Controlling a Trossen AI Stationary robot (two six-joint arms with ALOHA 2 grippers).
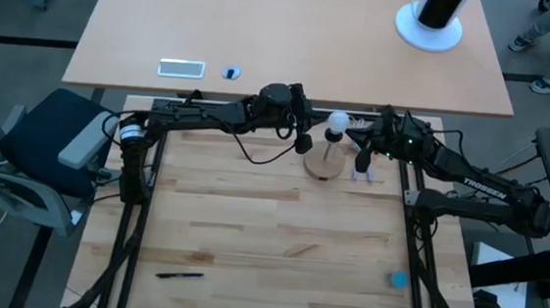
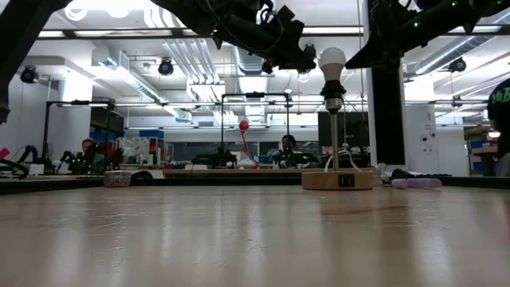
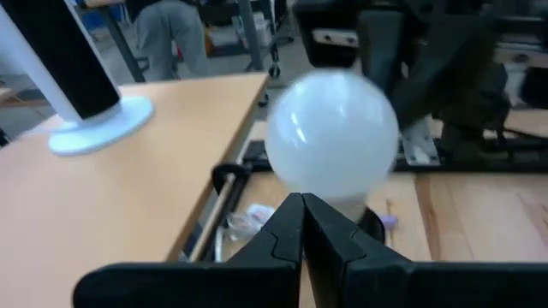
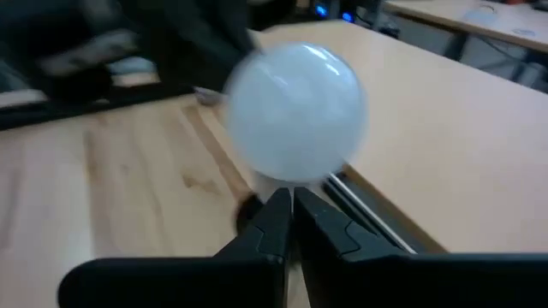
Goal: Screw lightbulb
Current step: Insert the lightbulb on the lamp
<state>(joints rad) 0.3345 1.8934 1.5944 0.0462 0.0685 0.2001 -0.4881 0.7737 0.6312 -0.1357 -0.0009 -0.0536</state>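
Observation:
The white frosted lightbulb (image 1: 337,121) stands upright with its screw end in the top of the black post (image 2: 332,127) of the round wooden disc (image 1: 325,165), at the table's far middle. It also shows in the low view (image 2: 331,60). My left gripper (image 3: 301,205) is shut, its tips just beside the bulb's lower half (image 3: 332,137) on the bulb's left. My right gripper (image 4: 291,201) is shut, close to the bulb (image 4: 295,111) on its right. My left gripper's shut tips stand right at the bulb's lower curve (image 3: 321,195), coming level from the table's left; I cannot tell whether they touch it. My right gripper's shut tips stand right under the bulb's curve (image 4: 291,177), coming from the table's right; I cannot tell whether they touch it.
A black cylinder on a white base (image 1: 430,19), a flat white device (image 1: 181,67) and a small blue thing (image 1: 230,72) are on the tan table behind. A black pen (image 1: 179,275) and a blue piece (image 1: 398,278) lie near the front edge. A person's legs (image 1: 549,43) show far right.

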